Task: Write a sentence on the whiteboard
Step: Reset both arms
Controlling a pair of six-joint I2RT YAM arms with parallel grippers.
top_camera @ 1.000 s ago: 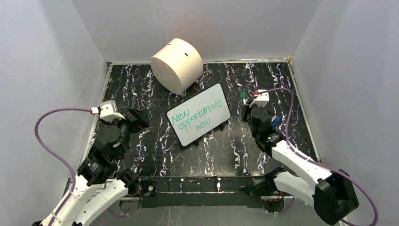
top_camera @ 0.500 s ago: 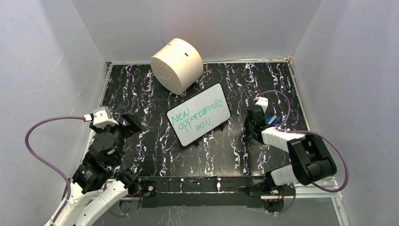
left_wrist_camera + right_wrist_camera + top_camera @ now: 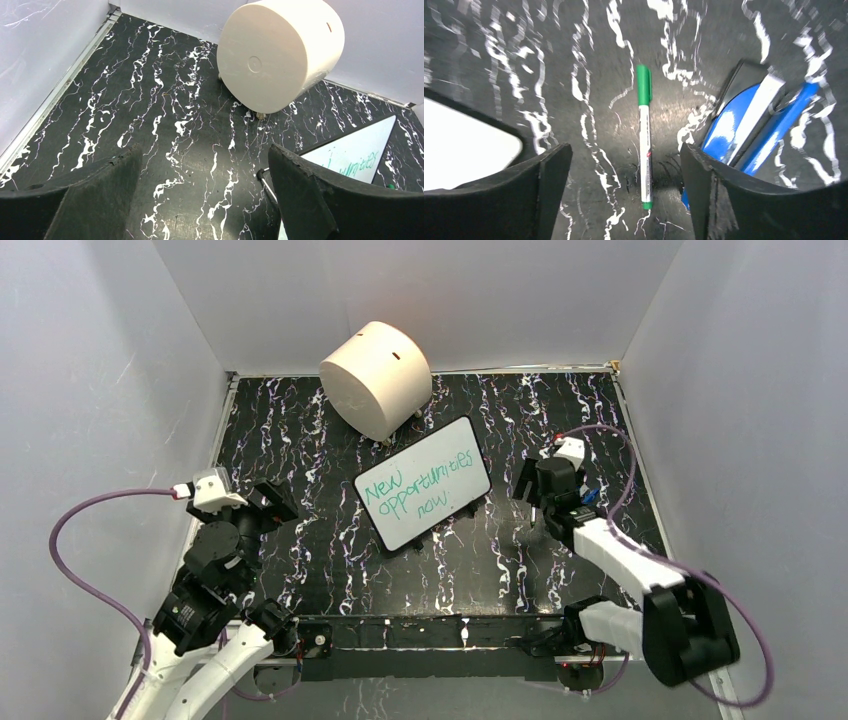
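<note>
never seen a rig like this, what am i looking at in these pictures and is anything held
Two robot arms are bolted at the near edge of a table. The wide picture looks down from above; the other two come from a camera on each wrist, the dark shapes being its fingers. On the table lie a whiteboard with a green sentence, a cream cylinder, a green marker and a blue item. The left hand and right hand are open, holding nothing.

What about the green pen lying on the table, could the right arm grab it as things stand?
Probably yes. The right pincer hangs open directly above the green pen, which lies uncovered between its spread jaws. Only the blue object close beside the pen might crowd one side.
</note>
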